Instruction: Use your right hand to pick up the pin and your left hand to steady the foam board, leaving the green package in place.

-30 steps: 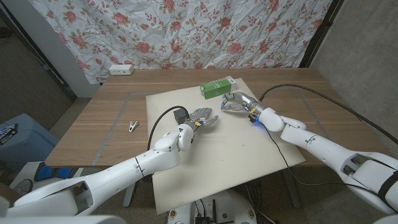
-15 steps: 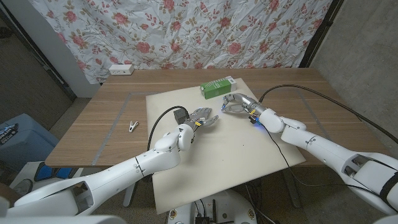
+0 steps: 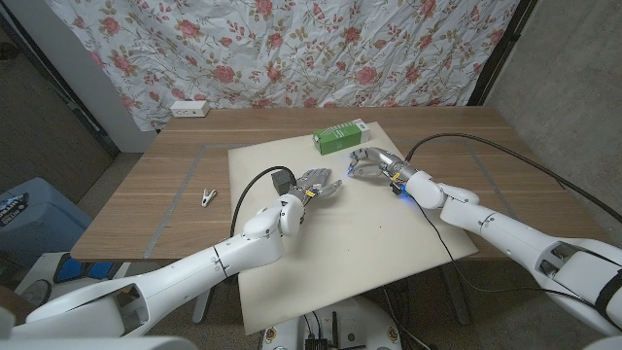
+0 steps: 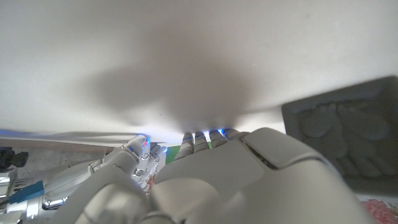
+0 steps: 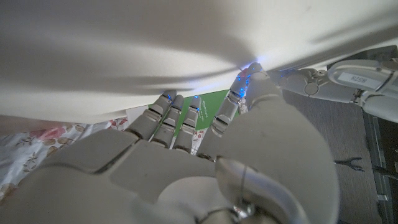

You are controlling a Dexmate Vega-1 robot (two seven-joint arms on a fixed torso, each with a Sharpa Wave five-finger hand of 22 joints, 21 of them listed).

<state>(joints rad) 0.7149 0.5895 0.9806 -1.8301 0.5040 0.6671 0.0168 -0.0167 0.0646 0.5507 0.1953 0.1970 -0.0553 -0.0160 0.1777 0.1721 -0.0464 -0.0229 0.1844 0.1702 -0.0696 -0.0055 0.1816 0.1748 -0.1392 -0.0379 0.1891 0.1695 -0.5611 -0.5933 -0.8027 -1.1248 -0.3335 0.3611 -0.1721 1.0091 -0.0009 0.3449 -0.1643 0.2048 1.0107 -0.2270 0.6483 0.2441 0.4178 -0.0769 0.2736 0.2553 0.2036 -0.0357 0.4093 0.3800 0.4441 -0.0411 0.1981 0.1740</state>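
The white foam board (image 3: pixel 340 233) lies on the wooden table, with the green package (image 3: pixel 340 137) on its far edge. My left hand (image 3: pixel 316 184) rests on the board near its middle, fingers spread, tips touching the board (image 4: pixel 186 50). My right hand (image 3: pixel 367 161) hovers just in front of the green package, fingers curled down toward the board. In the right wrist view its fingertips (image 5: pixel 245 81) meet the board (image 5: pixel 155 37), with the package (image 5: pixel 208 109) behind them. The pin is too small to make out, so I cannot tell whether the hand holds it.
A small metal clip (image 3: pixel 207 196) lies on the bare wood left of the board. A white power strip (image 3: pixel 189 108) sits at the table's far left edge. A black cable (image 3: pixel 505 151) runs along my right arm.
My right hand dipped slightly toward the board and stayed lowered. My left hand has stayed where it was.
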